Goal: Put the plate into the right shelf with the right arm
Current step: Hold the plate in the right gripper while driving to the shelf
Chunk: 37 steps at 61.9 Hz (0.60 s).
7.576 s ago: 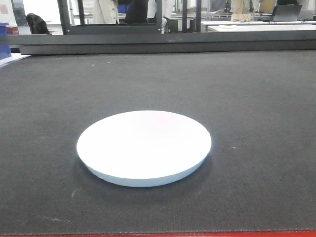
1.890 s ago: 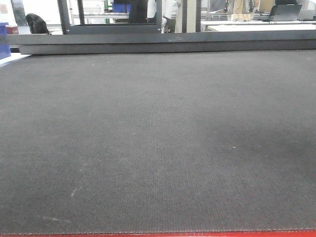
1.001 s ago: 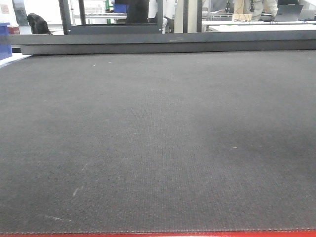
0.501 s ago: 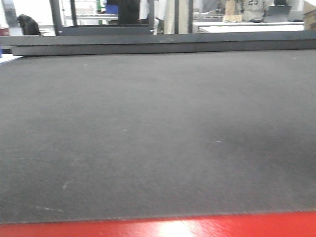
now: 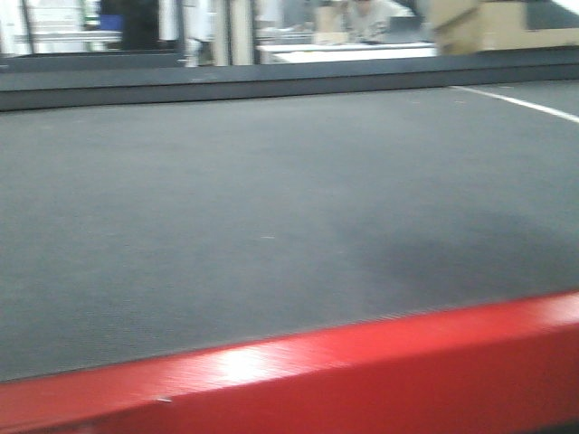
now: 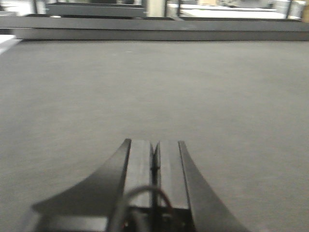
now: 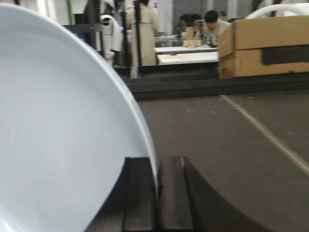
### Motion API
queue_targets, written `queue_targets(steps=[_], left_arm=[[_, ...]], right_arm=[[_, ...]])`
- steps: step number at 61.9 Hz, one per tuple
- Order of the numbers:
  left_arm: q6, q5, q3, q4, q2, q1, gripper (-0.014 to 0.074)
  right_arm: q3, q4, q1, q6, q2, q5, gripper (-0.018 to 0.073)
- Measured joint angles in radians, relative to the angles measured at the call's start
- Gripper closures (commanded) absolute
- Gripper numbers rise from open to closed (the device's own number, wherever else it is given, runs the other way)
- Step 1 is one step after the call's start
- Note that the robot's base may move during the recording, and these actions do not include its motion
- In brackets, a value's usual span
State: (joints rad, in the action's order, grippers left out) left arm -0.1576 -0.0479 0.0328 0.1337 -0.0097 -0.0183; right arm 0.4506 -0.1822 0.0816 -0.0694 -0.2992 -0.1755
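Note:
The white plate [image 7: 63,125] fills the left of the right wrist view, held on edge. My right gripper [image 7: 157,166] is shut on the plate's rim, one finger on each side of it. The plate and both grippers are out of the front view, which shows the dark mat [image 5: 271,199]. My left gripper [image 6: 154,150] is shut and empty, low over the dark mat [image 6: 154,87]. No shelf can be made out in any view.
A red table edge [image 5: 362,362] runs across the bottom of the front view. Cardboard boxes [image 7: 263,46] stand at the far right beyond the mat, with a white curved rim above them. A white line [image 7: 265,133] crosses the mat on the right. People stand in the background.
The plate lay on the mat 7.6 s ago and has been off it since 1.9 s ago. The front view has since swung right, bringing a white line and boxes into view.

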Motion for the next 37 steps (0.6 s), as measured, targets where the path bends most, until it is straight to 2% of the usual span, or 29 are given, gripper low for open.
queue_targets(steps=[37], left_arm=[[0.0,0.0,0.0,0.0,0.0,0.0,0.0724]], right_arm=[[0.0,0.0,0.0,0.0,0.0,-0.002,0.0505]])
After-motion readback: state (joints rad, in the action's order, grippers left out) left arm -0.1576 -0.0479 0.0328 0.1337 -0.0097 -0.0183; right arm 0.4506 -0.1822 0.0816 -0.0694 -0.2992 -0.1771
